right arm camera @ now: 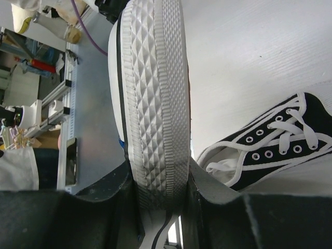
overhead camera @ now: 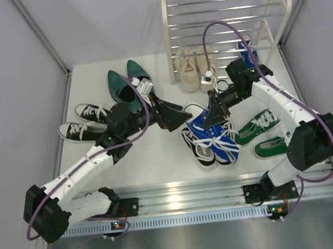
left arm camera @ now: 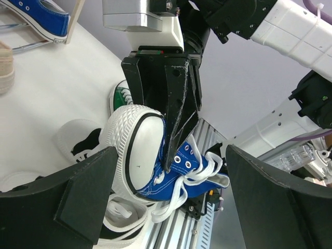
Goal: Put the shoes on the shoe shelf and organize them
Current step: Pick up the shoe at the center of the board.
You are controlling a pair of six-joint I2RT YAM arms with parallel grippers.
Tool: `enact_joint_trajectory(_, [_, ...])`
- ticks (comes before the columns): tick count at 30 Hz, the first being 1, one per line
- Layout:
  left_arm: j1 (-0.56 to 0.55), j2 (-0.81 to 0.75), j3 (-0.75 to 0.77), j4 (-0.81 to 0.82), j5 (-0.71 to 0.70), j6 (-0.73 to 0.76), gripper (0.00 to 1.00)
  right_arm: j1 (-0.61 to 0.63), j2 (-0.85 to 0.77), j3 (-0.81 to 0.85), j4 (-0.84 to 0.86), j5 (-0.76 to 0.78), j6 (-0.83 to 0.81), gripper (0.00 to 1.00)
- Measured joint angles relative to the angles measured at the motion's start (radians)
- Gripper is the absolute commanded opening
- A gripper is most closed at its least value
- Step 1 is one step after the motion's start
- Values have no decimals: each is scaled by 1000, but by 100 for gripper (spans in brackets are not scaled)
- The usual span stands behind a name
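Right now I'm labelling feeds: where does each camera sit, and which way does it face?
Top external: above and behind the bases, looking down on the table and shoe shelf; both arms show.
Left wrist: on the left arm, looking between its open left fingers at the right gripper pinching the blue sneaker.
Right wrist: on the right arm, looking along that sneaker's sole, past the right fingers, to a black-and-white sneaker.
Shared: top and left wrist both show the right gripper holding the blue sneaker.
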Motion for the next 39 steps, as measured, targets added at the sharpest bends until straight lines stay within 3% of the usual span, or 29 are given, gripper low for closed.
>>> enact_joint_trajectory(17, [-26,-38,-20,-34,-70,80,92,9,0,0,-1,-8,-10,0])
enact_joint_trajectory(21, [-25,-31,-47,-92,-137,87,92,45,-7,2,2,-107,-32,0])
enact_joint_trajectory(30, [-27,-35,-64,-76,-127,72,91,57,-8,1,3,-115,-40,0])
enact_joint_trajectory(33, [-26,-29,-87,-18,-72,41,85,62,-8,1,3,-140,-40,0])
enact_joint_trajectory(39, [-26,14,-98,74,25,-31,60,68,-8,1,3,-145,-40,6])
